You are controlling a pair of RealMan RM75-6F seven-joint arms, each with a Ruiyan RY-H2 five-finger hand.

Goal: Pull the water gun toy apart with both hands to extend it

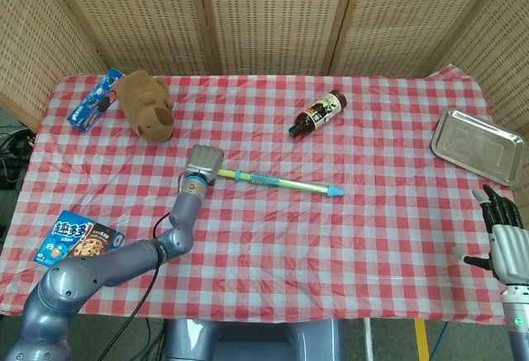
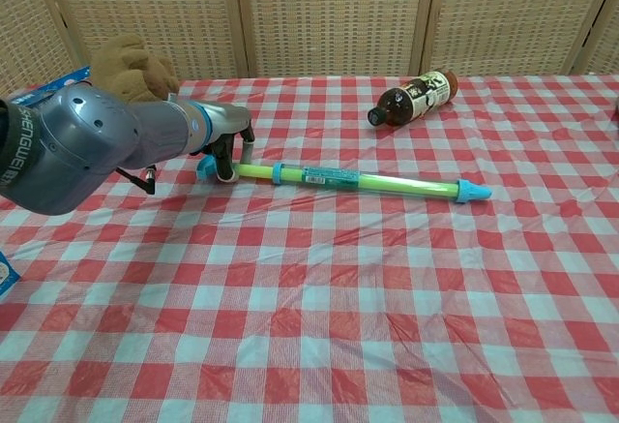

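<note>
The water gun toy (image 1: 277, 182) (image 2: 358, 182) lies across the middle of the checked table: a long yellow-green tube with a blue tip at the right and a blue cap at its left end. My left hand (image 1: 204, 163) (image 2: 224, 140) sits over that left end, its fingers (image 2: 225, 166) curled down around the yellow rod beside the cap. My right hand (image 1: 502, 235) hovers off the table's right edge, far from the toy, fingers apart and holding nothing. The chest view does not show it.
A dark sauce bottle (image 1: 317, 113) (image 2: 413, 97) lies behind the toy. A brown plush toy (image 1: 147, 105) and a blue snack packet (image 1: 93, 99) sit at the back left. A cookie box (image 1: 74, 239) lies front left, a metal tray (image 1: 478, 144) at the right edge.
</note>
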